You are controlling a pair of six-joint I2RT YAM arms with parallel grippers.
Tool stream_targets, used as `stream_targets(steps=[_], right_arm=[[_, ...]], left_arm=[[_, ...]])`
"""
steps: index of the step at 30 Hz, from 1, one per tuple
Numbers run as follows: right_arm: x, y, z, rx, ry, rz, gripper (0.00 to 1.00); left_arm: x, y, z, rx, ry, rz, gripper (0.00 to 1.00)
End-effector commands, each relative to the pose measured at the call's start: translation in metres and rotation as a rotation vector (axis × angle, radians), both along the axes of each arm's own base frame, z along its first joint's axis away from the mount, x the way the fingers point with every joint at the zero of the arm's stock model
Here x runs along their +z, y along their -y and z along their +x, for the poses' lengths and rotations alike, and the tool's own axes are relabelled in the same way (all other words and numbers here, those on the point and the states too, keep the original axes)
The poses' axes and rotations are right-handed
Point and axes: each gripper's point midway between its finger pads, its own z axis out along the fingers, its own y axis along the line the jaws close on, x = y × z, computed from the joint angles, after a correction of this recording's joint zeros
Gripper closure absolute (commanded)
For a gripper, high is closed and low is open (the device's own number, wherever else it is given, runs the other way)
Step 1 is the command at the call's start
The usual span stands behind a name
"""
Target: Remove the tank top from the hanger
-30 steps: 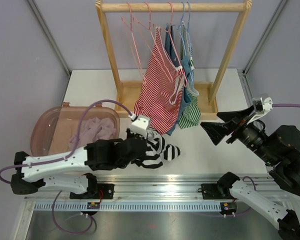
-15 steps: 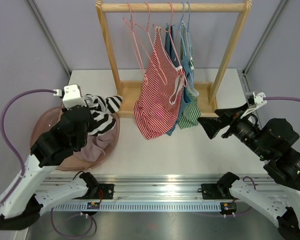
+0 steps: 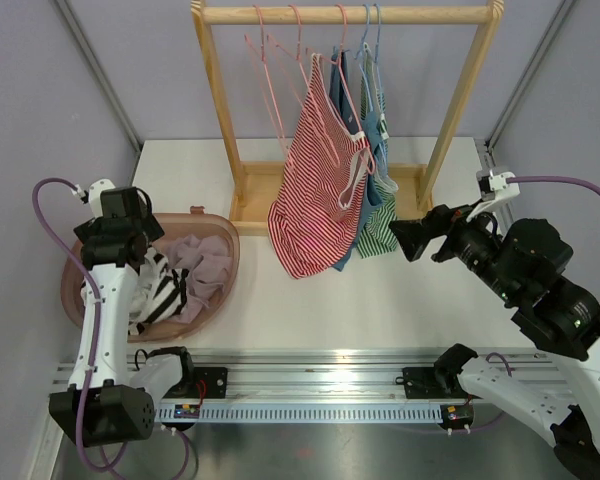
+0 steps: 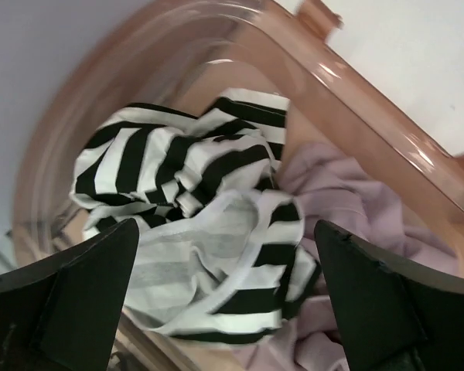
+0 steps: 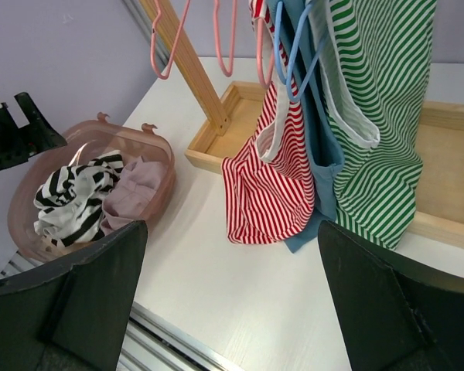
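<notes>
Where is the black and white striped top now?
The striped top lies at the left of the top view, inside the pink basket, beside a lilac garment.

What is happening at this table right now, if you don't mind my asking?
The left gripper hangs open over the pink basin, where a black-and-white striped tank top lies crumpled next to a lilac garment. The right gripper, also open and holding nothing, faces the wooden rack. The red-striped tank top, blue tank top and green-striped tank top hang from it.

left claw [image 4: 226, 228] spread wide, pointing down, right claw [image 5: 232, 226] spread wide, aimed leftward
</notes>
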Motion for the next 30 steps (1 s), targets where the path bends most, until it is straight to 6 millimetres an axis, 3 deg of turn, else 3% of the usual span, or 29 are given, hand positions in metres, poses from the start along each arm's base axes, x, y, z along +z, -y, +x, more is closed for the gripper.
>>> stream_targets(steps=[1,5,7,11,12,14,15,16,18,19,20,22,23,25,26,27,28,30], right_arm=[[0.011,0.004,0.010,-0.054,0.023,0.013,0.00],[0.011,0.006,0.028,-0.134,0.013,0.022,0.00],[0.013,0.001,0.036,-0.136,0.004,0.008,0.01],[0.020,-0.003,0.054,-0.175,0.010,-0.033,0.00],[0.030,-0.002,0.056,-0.183,0.026,-0.028,0.00],[0.029,-0.009,0.066,-0.178,0.014,-0.067,0.02],[0.041,-0.011,0.067,-0.173,0.034,-0.058,0.03],[0.039,-0.018,0.075,-0.164,0.024,-0.077,0.08],[0.054,-0.021,0.081,-0.165,0.052,-0.086,0.15],[0.051,-0.028,0.091,-0.166,0.041,-0.105,0.19],[0.066,-0.029,0.092,-0.160,0.067,-0.099,0.26],[0.063,-0.039,0.109,-0.165,0.056,-0.150,0.32],[0.080,-0.039,0.111,-0.169,0.086,-0.139,0.33],[0.072,-0.051,0.129,-0.162,0.065,-0.200,0.33],[0.089,-0.051,0.130,-0.165,0.095,-0.185,0.33],[0.081,-0.059,0.143,-0.168,0.075,-0.212,0.34],[0.093,-0.057,0.144,-0.178,0.095,-0.212,0.35],[0.084,-0.069,0.161,-0.176,0.079,-0.250,0.35]], left_arm=[[0.018,0.022,0.021,-0.120,0.138,-0.081,0.01],[0.027,0.063,0.029,-0.349,0.225,-0.161,0.01],[0.030,0.100,0.031,-0.533,0.251,-0.208,0.01],[0.050,0.159,0.010,-0.816,0.344,-0.266,0.01],[0.048,0.171,0.003,-0.873,0.347,-0.293,0.01],[0.044,0.187,-0.009,-0.934,0.335,-0.327,0.01],[0.047,0.196,-0.019,-0.980,0.351,-0.352,0.01],[0.036,0.204,-0.025,-1.013,0.330,-0.377,0.01],[0.030,0.210,-0.033,-1.033,0.331,-0.400,0.01],[0.019,0.213,-0.036,-1.041,0.308,-0.411,0.01],[0.015,0.213,-0.037,-1.034,0.303,-0.417,0.01],[0.016,0.220,-0.040,-1.062,0.299,-0.423,0.01],[0.016,0.222,-0.040,-1.074,0.298,-0.421,0.01],[0.014,0.224,-0.041,-1.081,0.300,-0.419,0.01],[0.013,0.225,-0.041,-1.080,0.297,-0.425,0.01],[0.012,0.226,-0.043,-1.085,0.296,-0.425,0.01],[0.012,0.227,-0.044,-1.083,0.296,-0.426,0.01],[0.012,0.228,-0.046,-1.085,0.295,-0.420,0.01]])
